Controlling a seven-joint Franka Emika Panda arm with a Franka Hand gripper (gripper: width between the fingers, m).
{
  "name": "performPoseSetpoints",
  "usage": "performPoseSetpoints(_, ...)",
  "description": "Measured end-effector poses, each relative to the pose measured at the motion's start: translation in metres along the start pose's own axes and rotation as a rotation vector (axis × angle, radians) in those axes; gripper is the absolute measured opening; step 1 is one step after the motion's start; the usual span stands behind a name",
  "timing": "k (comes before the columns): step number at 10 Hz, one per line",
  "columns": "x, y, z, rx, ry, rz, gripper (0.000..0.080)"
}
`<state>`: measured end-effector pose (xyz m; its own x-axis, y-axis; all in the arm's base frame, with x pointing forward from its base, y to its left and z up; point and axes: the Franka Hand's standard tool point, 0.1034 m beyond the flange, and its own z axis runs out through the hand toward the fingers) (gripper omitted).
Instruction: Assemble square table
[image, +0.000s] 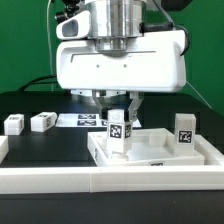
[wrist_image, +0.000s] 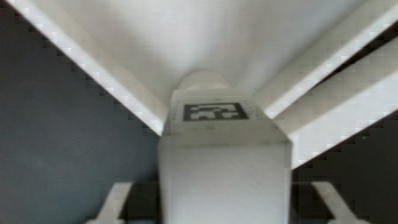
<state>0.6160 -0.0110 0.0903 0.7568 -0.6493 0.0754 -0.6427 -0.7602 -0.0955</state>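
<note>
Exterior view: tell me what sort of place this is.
Probably a robotics lab bench for assembly trials: a robot arm over a black table, a loose white leg bearing a tag marker, and a green backdrop behind.

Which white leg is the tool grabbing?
The upright leg in the middle, gripped by the tool. The other three sit untouched off to the sides.

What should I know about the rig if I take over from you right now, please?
Gripper: closed on the held leg, upright in a corner of the tabletop.
Second leg: stands in the corner toward the exterior view's right; how firmly it sits cannot be told.
First loose leg and other loose leg: on the black table.
Left: finish the held leg, then fit the two loose ones.
</note>
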Motion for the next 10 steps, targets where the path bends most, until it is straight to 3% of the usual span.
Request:
performPoseSetpoints(5,-0.0074,-0.0086,0.0013,0.016,-0.006,0.422,0.0290)
performPoseSetpoints(9,-0.0073,-0.0084,0.0015,0.019,-0.009,0.446,0.0300)
performPoseSetpoints(10,-0.0073,-0.0088,0.0013,0.019,-0.009,0.396,0.0473)
